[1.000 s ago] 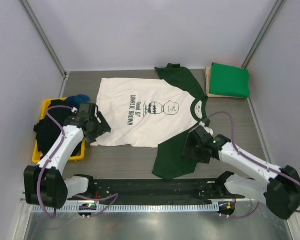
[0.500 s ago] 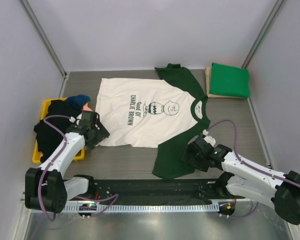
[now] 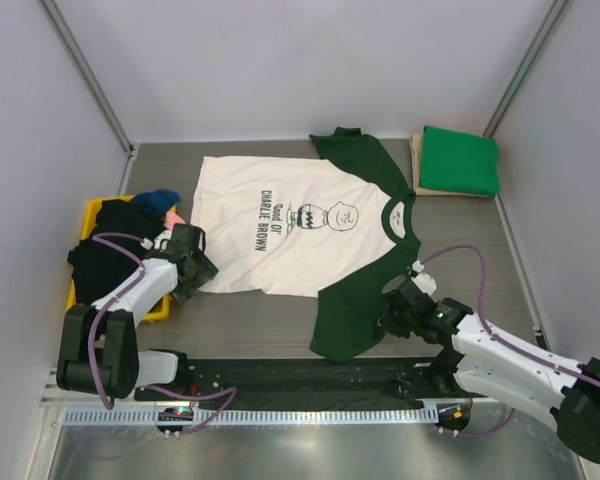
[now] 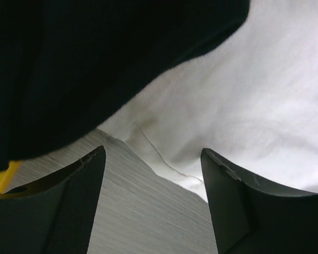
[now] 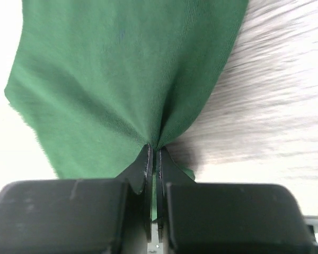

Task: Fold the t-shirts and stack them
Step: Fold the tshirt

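A cream t-shirt [image 3: 280, 225] with dark green sleeves and a Charlie Brown print lies flat mid-table. Its near sleeve [image 3: 355, 310] is pinched at the edge by my right gripper [image 3: 395, 318], which is shut on the green cloth [image 5: 127, 79]. My left gripper [image 3: 195, 272] stands open at the shirt's lower left hem corner [image 4: 164, 159], one finger [image 4: 79, 201] on each side and bare table between them. A folded bright green t-shirt [image 3: 460, 160] rests at the back right. Dark t-shirts [image 3: 105, 255] are heaped in the tray, with a blue one [image 3: 155, 200] and a bit of pink.
A yellow tray [image 3: 150, 312] holds the heap at the left edge. A folded tan t-shirt lies under the folded green shirt. Black rail [image 3: 310, 375] runs along the near edge between the arm bases. Walls close in the table on three sides.
My right gripper moved toward the near edge along the green sleeve and shut on it. My left gripper slid down to the shirt's hem corner, still open.
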`<state>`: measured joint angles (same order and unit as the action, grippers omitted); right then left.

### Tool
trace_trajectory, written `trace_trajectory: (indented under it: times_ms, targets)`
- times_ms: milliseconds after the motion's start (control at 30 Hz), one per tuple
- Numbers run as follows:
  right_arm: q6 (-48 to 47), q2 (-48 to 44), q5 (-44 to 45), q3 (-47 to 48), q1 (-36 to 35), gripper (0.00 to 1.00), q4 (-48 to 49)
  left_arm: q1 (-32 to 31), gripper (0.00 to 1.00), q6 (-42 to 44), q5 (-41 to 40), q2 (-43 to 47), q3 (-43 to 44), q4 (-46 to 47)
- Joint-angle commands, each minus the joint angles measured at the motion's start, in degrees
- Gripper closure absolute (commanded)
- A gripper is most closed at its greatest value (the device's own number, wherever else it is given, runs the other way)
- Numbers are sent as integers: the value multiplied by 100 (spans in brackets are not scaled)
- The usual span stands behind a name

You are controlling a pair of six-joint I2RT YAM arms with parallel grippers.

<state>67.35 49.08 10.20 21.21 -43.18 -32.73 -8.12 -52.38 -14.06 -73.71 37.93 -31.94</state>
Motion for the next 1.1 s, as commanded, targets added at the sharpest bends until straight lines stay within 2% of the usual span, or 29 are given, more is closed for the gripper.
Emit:
trace_trajectory:
  times_ms: [0, 100, 200, 233, 333, 500, 600, 733, 867, 1067]
  targets:
    - [375, -714, 728, 312, -15, 99, -742, 21, 27, -115, -430, -257, 21, 478]
    - [542, -1181, 1273, 717, 20, 99, -1427, 38, 32, -115, -466, -617, 74, 627]
    - [612, -1401, 1695, 1025, 108, 99, -1912, 38, 49, -141, -264, -960, 127, 768]
    - [621, -1419, 1783, 1077, 117, 99, -1991, 39, 65, -158, -185, -996, 127, 795]
    - [700, -1462, 1828, 1113, 143, 99, -2167, 30, 100, -202, 52, -944, 74, 830]
    - [885, -1963, 2091, 1192, 143, 99, -2571, -111, 100, -159, 308, -154, -58, 409]
    - [692, -1938, 2144, 1429, 143, 99, -2545, -128, 100, 25, 378, 330, 248, -109]
    - [148, -981, 2197, 2156, 152, 99, -2309, -128, 100, 394, 255, 446, 1011, -803]
    - [-729, 151, 2364, 2887, 327, 99, -1896, -128, 100, 649, 246, 78, 1743, -1164]
    - [-2032, 1392, 1047, 3644, 1917, 99, -887, -111, 100, 887, 255, -889, 2778, -1297]
